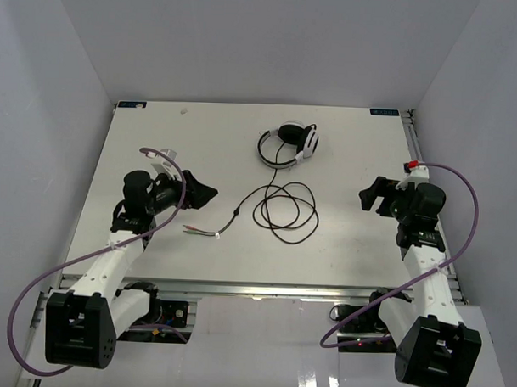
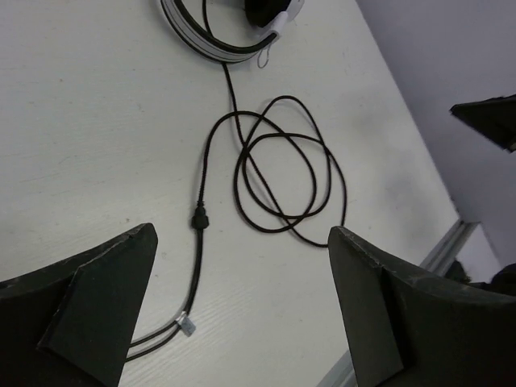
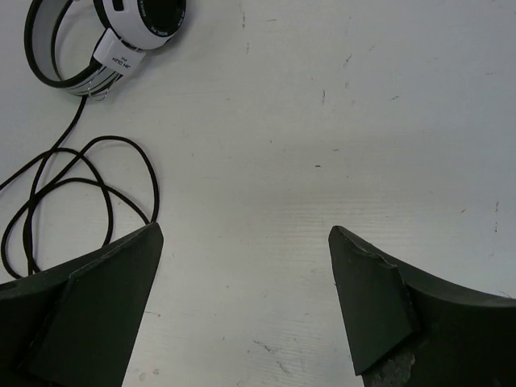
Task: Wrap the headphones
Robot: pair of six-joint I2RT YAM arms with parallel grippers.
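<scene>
White table [image 1: 354, 146], wht/blk headphones [image 1: 290, 146], cord [image 1: 283, 213] loose-looped, left pincer [image 1: 209, 193], right pincer [image 1: 366, 196] both splayed, empty

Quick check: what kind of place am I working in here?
Probably a robot lab test cell: a white table closed in by plain walls, the left arm and right arm bolted at its near edge, and the headphones with their loose cord laid out.

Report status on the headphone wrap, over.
Left gripper open, empty. Right gripper open, empty. Headphones lying far centre, cord loose in loops, unwrapped. Nothing blocking.
</scene>
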